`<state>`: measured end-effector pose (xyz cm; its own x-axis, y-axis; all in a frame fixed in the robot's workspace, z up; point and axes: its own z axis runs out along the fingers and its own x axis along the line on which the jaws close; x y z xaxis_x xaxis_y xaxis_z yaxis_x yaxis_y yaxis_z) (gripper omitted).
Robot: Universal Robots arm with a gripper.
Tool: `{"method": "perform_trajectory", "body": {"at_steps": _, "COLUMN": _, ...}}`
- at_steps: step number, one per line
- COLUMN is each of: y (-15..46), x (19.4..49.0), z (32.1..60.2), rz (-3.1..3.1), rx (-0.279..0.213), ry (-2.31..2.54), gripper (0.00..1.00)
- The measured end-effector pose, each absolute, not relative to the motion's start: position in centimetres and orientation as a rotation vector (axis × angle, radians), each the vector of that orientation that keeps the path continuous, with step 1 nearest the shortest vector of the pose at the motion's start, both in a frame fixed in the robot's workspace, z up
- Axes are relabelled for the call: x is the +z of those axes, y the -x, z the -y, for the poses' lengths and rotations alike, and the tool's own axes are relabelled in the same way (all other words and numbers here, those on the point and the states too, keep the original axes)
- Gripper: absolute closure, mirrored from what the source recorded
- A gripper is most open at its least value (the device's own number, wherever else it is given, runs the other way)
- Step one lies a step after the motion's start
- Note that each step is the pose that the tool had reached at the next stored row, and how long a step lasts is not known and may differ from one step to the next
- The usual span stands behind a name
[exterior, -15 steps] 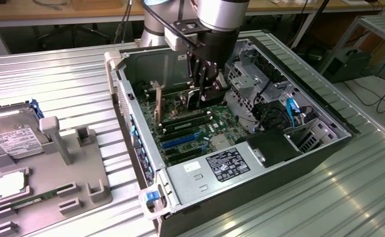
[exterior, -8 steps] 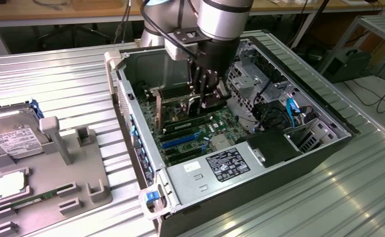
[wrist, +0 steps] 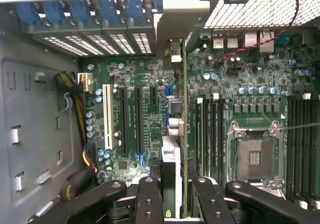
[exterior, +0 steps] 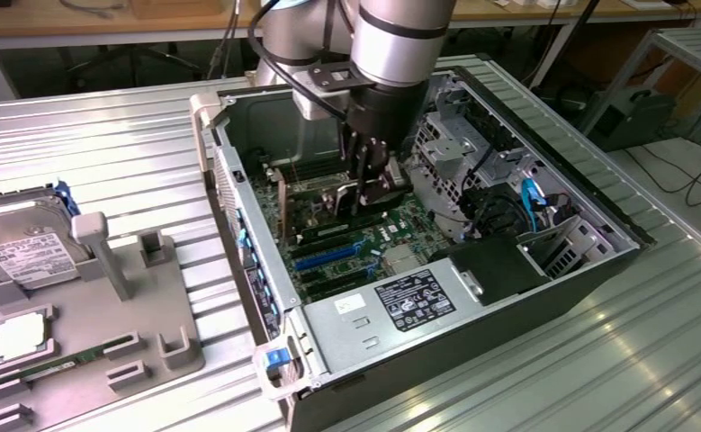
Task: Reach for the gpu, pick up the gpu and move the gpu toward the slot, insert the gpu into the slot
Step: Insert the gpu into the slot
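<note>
My gripper (exterior: pixel 371 184) reaches down into the open computer case (exterior: pixel 590 270) and is shut on the gpu (wrist: pixel 184 134). The gpu is a thin dark card standing on edge between the two black fingers (wrist: pixel 150 196). In the wrist view the card runs from the gripper (wrist: pixel 176 186) toward the case's rear wall, where its metal bracket (wrist: pixel 173 51) sits. A short stretch of the blue slot (wrist: pixel 168 91) shows right beside the card's lower edge, and the card hides the rest. I cannot tell whether the card is seated. In the exterior view the gpu (exterior: pixel 332 209) stands over the green motherboard (exterior: pixel 392 234).
Black memory strips (wrist: pixel 210 129) and the open processor socket (wrist: pixel 255 156) lie beside the card. One blue strip (exterior: pixel 324 259), the power supply (exterior: pixel 410 297) and a drive cage (exterior: pixel 446 144) crowd the case. At the exterior view's left, a hard drive (exterior: pixel 26 247) rests on a grey fixture (exterior: pixel 146 324).
</note>
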<state>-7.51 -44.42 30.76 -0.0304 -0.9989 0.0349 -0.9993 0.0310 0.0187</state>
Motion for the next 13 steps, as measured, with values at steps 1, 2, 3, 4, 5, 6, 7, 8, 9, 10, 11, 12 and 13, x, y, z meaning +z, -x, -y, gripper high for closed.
{"method": "perform_trajectory", "body": {"at_steps": 1, "y": 7.6, "x": 30.6, "z": 44.5, "rz": 2.228, "rx": 0.017, "ry": -2.161, "gripper": 0.72}}
{"method": "perform_trajectory", "body": {"at_steps": 2, "y": 7.6, "x": 30.5, "z": 44.6, "rz": 2.226, "rx": 0.017, "ry": -2.163, "gripper": 0.72}}
{"method": "perform_trajectory", "body": {"at_steps": 3, "y": 7.6, "x": 30.4, "z": 44.7, "rz": 2.224, "rx": 0.017, "ry": -2.165, "gripper": 0.72}}
{"method": "perform_trajectory", "body": {"at_steps": 4, "y": 7.7, "x": 30.3, "z": 44.9, "rz": 2.222, "rx": 0.017, "ry": -2.167, "gripper": 0.72}}
{"method": "perform_trajectory", "body": {"at_steps": 5, "y": 7.7, "x": 30.3, "z": 45.1, "rz": 2.22, "rx": 0.017, "ry": -2.169, "gripper": 0.72}}
{"method": "perform_trajectory", "body": {"at_steps": 6, "y": 7.7, "x": 30.1, "z": 45.4, "rz": 2.218, "rx": 0.017, "ry": -2.171, "gripper": 0.72}}
{"method": "perform_trajectory", "body": {"at_steps": 7, "y": 7.9, "x": 29.9, "z": 45.4, "rz": 2.214, "rx": 0.017, "ry": -2.175, "gripper": 0.72}}
{"method": "perform_trajectory", "body": {"at_steps": 8, "y": 8.0, "x": 29.8, "z": 45.4, "rz": 2.212, "rx": 0.018, "ry": -2.178, "gripper": 0.72}}
{"method": "perform_trajectory", "body": {"at_steps": 9, "y": 8.0, "x": 29.8, "z": 45.4, "rz": 2.211, "rx": 0.026, "ry": -2.185, "gripper": 0.72}}
{"method": "perform_trajectory", "body": {"at_steps": 10, "y": 8.0, "x": 29.8, "z": 45.4, "rz": 2.212, "rx": 0.034, "ry": -2.192, "gripper": 0.72}}
{"method": "perform_trajectory", "body": {"at_steps": 11, "y": 8.0, "x": 29.7, "z": 45.4, "rz": 2.213, "rx": 0.042, "ry": -2.198, "gripper": 0.72}}
{"method": "perform_trajectory", "body": {"at_steps": 12, "y": 8.0, "x": 29.7, "z": 45.4, "rz": 2.213, "rx": 0.046, "ry": -2.202, "gripper": 0.72}}
{"method": "perform_trajectory", "body": {"at_steps": 13, "y": 8.1, "x": 29.6, "z": 45.3, "rz": 2.213, "rx": 0.048, "ry": -2.204, "gripper": 0.72}}
